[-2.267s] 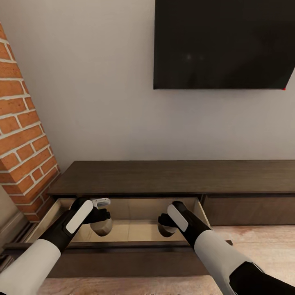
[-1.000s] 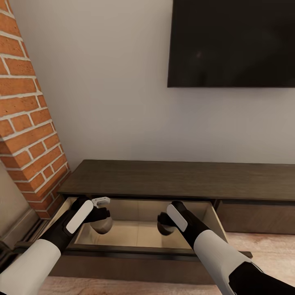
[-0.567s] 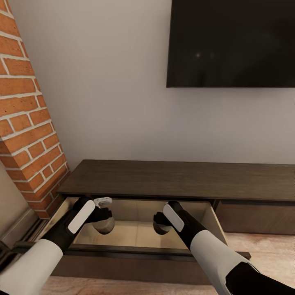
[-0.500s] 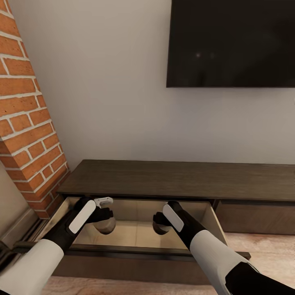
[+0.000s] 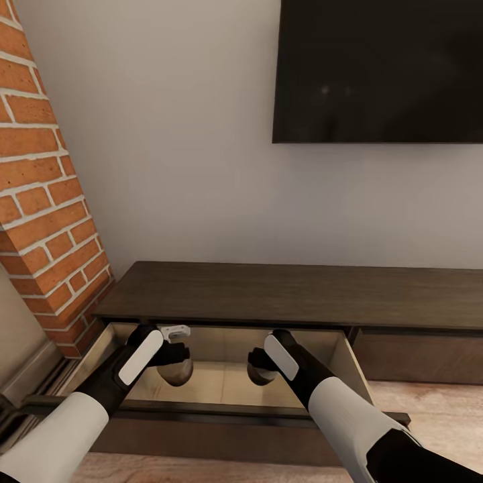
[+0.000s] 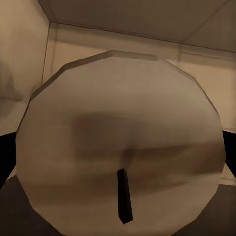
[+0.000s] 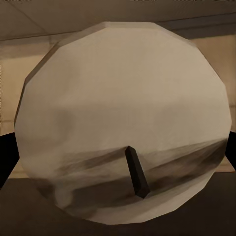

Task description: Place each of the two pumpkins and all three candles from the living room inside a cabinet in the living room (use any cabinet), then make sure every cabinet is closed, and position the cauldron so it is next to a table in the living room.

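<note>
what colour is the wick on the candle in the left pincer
Black, a short dark stub on the grey-beige candle top; clearest in the left wrist view.

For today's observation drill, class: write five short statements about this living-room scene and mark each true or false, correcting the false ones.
1. The drawer of the cabinet is pulled open. True.
2. Each tool holds a candle over the drawer. True: the left tool grips one candle, the right tool the other candle.
3. The candles are bright orange. False: they are dull grey-brown.
4. A dark screen hangs on the wall above the cabinet. True.
5. The brick column stands at the cabinet's right end. False: it is at the left end in the head view.
</note>
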Robot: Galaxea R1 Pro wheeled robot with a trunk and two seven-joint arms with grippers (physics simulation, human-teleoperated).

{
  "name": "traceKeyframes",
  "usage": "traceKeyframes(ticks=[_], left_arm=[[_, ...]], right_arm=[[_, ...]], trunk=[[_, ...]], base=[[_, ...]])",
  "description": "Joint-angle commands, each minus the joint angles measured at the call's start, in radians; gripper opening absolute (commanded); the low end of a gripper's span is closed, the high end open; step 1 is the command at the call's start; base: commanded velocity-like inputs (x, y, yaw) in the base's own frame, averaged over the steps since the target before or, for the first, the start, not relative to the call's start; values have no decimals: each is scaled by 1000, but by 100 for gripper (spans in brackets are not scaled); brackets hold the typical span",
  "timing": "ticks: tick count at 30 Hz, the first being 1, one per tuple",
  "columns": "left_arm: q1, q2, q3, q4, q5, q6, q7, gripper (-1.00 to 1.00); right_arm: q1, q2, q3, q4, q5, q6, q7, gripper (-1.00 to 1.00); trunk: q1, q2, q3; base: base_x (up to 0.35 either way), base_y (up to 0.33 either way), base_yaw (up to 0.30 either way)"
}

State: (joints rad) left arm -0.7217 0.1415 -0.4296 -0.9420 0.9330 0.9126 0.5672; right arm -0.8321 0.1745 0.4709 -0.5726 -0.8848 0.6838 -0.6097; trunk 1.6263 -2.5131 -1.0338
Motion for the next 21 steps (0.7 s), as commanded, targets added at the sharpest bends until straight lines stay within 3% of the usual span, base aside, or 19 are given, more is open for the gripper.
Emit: traceKeyframes(ticks=[1,9,14,21], left_arm=[[-1,1,-4,-1,10,0,10,-100],[-1,1,-4,-1,10,0,10,-100],[-1,1,-4,-1,10,-1,10,-100],[-1,1,-4,-1,10,-1,10,-100]], right_arm=[[-1,0,3,-1,-11,-1,-9,-100],[-1,0,6,-7,-11,-1,-6,-100],[-1,0,17,-10,-10,-4,128,-100],[-1,0,20,-6,-9,-12,173,-100]], trunk=[[0,0,-1],[0,0,-1],[0,0,-1],[0,0,-1]], base=[[0,0,0],[0,0,0],[0,0,0],[7,0,0]])
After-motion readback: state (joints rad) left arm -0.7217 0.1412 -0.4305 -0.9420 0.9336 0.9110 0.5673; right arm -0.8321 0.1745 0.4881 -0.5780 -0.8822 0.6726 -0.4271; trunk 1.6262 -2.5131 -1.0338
